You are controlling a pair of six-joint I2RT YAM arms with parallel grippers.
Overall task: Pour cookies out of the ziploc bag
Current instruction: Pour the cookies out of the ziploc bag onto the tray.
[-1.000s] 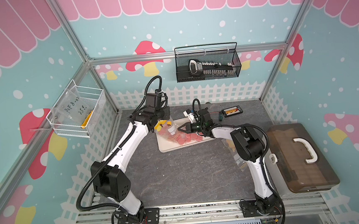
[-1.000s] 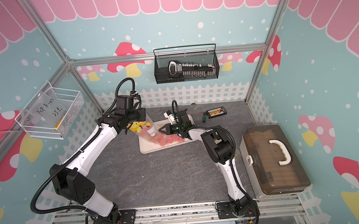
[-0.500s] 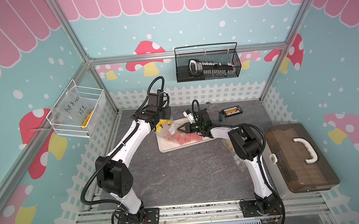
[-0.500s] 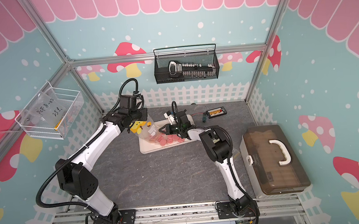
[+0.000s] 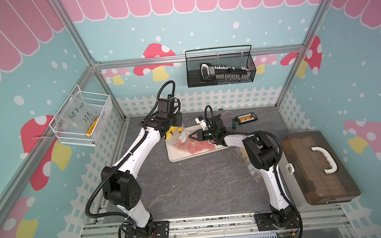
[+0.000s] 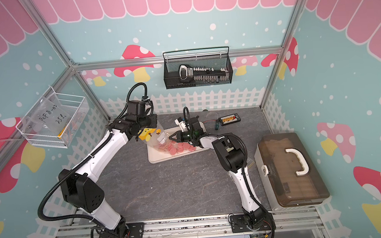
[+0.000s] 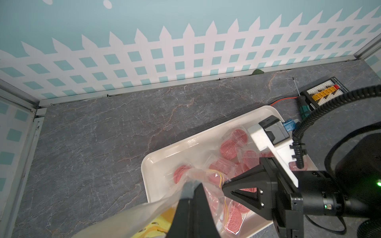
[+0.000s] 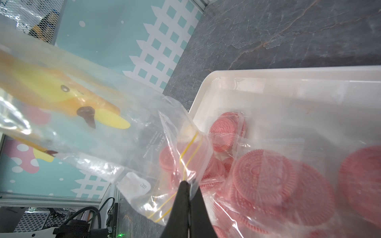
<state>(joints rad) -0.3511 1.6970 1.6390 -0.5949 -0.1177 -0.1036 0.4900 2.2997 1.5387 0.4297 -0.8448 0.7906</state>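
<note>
Cookies (image 5: 198, 146) heaped in white tray (image 5: 180, 157) at back middle of grey table (image 5: 189, 188): pink round discs, several in clear glossy wrap. A few under or inside bag mouth, cannot tell which. Ziploc bag (image 5: 177, 136) clear with yellow duck print, raised and tilted, mouth down over tray end nearer left arm. Left gripper (image 7: 192, 185) jaws pressed together on bag's raised end, film draped over the finger. Right gripper (image 8: 186, 183) jaws pressed together too, pinching bag edge at yellow zip line, just above cookies. Both arms meeting over tray in both top views. Brown toolbox (image 5: 309, 184) at right, well apart from tray. Black wire basket (image 5: 220, 69) on back wall.
</note>
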